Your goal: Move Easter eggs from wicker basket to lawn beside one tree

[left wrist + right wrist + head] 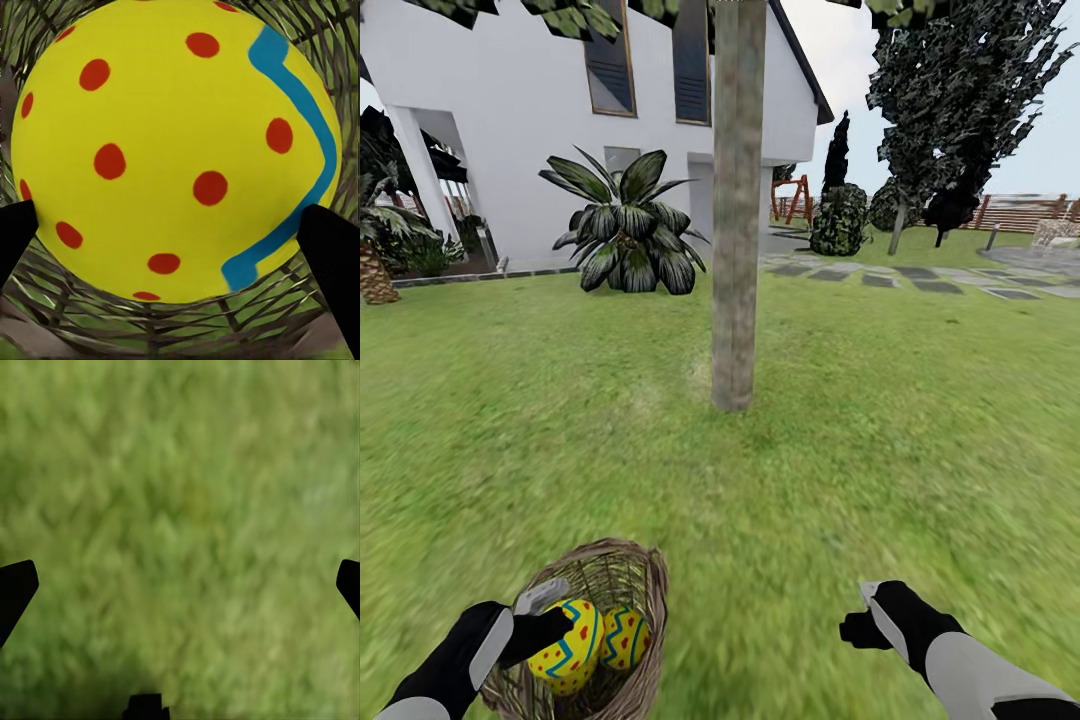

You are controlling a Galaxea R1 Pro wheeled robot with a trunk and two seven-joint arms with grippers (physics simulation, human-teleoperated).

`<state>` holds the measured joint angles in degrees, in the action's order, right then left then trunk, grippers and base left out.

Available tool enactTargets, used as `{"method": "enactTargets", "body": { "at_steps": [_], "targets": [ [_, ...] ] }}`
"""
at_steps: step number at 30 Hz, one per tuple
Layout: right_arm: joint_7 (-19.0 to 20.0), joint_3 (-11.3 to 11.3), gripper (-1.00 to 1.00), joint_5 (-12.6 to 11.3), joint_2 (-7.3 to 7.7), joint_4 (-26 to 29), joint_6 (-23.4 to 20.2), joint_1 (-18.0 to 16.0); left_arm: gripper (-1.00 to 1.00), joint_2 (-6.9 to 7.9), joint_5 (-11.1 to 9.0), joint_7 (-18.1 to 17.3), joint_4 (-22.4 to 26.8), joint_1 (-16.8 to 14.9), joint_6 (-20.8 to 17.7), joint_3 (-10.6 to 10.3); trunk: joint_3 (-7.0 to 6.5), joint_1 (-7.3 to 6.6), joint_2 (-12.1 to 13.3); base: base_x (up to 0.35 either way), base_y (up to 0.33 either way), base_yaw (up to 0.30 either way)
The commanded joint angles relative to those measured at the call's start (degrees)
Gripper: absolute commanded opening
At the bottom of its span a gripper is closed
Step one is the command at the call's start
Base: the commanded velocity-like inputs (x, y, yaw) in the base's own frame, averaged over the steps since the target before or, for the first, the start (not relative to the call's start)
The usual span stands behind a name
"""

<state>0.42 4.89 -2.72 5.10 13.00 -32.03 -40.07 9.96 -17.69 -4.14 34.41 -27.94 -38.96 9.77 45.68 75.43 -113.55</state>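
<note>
1. The left gripper (pixel 555 630) reaches into the basket (pixel 622 570) at the near edge of the lawn (pixel 880 440), its fingers pinching an egg (pixel 568 645) from either side.
2. In the left wrist view that egg (pixel 176 150) sits between the two dark fingertips (pixel 334 247), with the basket's weave (pixel 187 326) behind it; red dots and a blue zigzag show on its yellow shell.
3. A second egg (pixel 626 638) lies in the basket just beside the held one, touching it. I cannot tell whether a third egg is hidden beneath them.
4. The right gripper (pixel 860 625) hangs over bare grass, well apart from the basket. In the right wrist view its fingertips (pixel 15 589) stand spread wide at the two edges, with nothing but grass (pixel 187 510) between them.
5. Farther out, the tree trunk (pixel 738 200) rises from the lawn, ahead and to the right of the basket.
6. Beyond it stands a big-leafed plant (pixel 628 230) against the white house (pixel 520 100).
7. To the far right are stepping stones (pixel 920 278), dark conifers (pixel 950 110) and a slatted fence (pixel 1020 212).
</note>
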Motion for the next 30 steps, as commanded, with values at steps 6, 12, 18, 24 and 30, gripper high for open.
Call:
{"method": "enactTargets", "body": {
  "at_steps": [6,12,18,24,30],
  "targets": [
    [0.1,0.6,1.0,-0.3,-0.01,0.1,-0.3,0.0,-1.0,-0.03,0.2,-0.3,0.0,0.0,-0.3,0.2,-1.03,-1.33,2.4,0.0,0.0,0.0],
    [0.0,0.6,1.0,-0.3,-0.34,0.1,-0.3,0.0,-1.0,-0.03,0.2,-0.3,0.0,0.0,-0.3,0.3,-2.1,-2.65,4.8,0.0,0.0,0.009],
    [-0.1,0.6,1.0,-0.3,-0.79,-1.1,-0.2,0.0,-1.0,-0.11,0.2,-0.3,0.0,0.0,-0.3,0.2,-3.18,-3.97,7.2,0.0,0.0,0.135],
    [-0.2,0.5,1.0,-0.3,-0.72,-1.1,-0.2,0.0,-1.0,-0.12,0.2,-0.3,-0.1,0.0,-0.3,0.2,-4.26,-5.29,9.6,0.0,0.0,0.196],
    [-0.1,0.4,1.0,-0.3,-0.71,-1.1,-0.2,0.0,-1.0,-0.12,0.2,-0.3,-0.1,0.0,-0.3,0.2,-5.34,-6.6,12.0,0.0,0.0,0.01]
  ]
}}
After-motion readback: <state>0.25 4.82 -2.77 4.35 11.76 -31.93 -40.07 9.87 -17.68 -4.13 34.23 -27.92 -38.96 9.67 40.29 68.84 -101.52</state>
